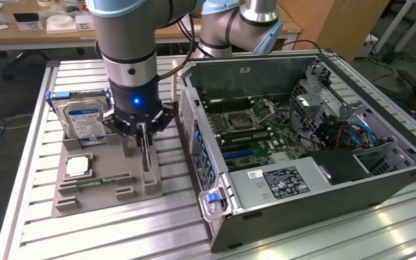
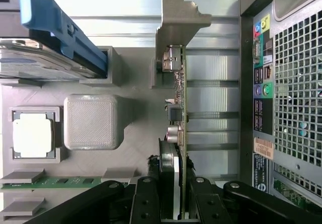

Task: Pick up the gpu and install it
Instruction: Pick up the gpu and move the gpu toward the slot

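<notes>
Wrist view shows my end effector [image 2: 173, 186] clamped on the gpu [image 2: 182, 98], which stands upright in the grey holder [image 2: 136, 133]. Exterior view puts the card at nine o'clock from the computer case [image 1: 280, 227].

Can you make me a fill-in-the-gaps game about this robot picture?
1. The gpu stands on its edge in a grey holder, right under the robot's ___.
2. The hard drive has a label that is white and ___.
3. The computer case lies with its side ___.
Missing words: gripper, blue, open.
</notes>
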Tool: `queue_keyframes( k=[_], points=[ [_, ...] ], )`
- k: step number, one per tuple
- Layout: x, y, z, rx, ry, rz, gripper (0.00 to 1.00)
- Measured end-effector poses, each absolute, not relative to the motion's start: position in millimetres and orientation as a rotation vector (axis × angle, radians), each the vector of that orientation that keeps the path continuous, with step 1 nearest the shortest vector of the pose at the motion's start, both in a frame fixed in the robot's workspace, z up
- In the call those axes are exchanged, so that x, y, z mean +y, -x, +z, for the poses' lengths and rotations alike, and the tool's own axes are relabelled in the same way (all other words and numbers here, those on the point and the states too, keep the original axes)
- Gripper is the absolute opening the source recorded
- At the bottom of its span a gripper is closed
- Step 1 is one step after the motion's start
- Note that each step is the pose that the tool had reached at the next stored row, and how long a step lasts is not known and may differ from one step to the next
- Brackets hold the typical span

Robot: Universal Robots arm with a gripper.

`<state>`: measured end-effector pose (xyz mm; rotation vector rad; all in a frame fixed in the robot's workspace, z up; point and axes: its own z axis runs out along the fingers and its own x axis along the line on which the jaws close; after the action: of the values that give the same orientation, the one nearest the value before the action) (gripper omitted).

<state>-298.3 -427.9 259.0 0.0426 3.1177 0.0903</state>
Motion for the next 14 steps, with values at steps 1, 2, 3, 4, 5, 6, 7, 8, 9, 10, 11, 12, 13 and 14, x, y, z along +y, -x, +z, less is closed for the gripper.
queue_keyframes(
  k=[1, 2, 3, 4, 5, 6, 7, 8, 9, 10, 11, 12, 13, 14],
  points=[
    [-427.9, 298.3, 260.7, 3.118, -0.043, 0.091, 0.28],
    [-427.9, 298.3, 262.4, 3.118, -0.043, 0.092, 0.28],
    [-427.9, 298.3, 264.1, 3.118, -0.043, 0.094, 0.28],
    [-427.8, 298.3, 265.7, 3.118, -0.043, 0.095, 0.28],
    [-427.8, 298.3, 267.3, 3.118, -0.043, 0.096, 0.28],
    [-427.9, 298.3, 268.8, 3.118, -0.043, 0.097, 0.28],
    [-427.8, 298.3, 270.3, 3.118, -0.043, 0.098, 0.28],
    [-427.8, 298.3, 271.9, 3.117, -0.043, 0.100, 0.28],
    [-427.8, 298.3, 273.6, 3.117, -0.043, 0.101, 0.28],
    [-427.8, 298.3, 275.2, 3.117, -0.043, 0.103, 0.28],
    [-427.8, 298.3, 276.6, 3.117, -0.043, 0.105, 0.28],
    [-427.8, 298.3, 278.1, 3.117, -0.043, 0.106, 0.28],
    [-427.9, 298.3, 279.6, 3.117, -0.043, 0.108, 0.28],
    [-427.9, 298.3, 281.2, 3.117, -0.043, 0.109, 0.28]
  ],
)
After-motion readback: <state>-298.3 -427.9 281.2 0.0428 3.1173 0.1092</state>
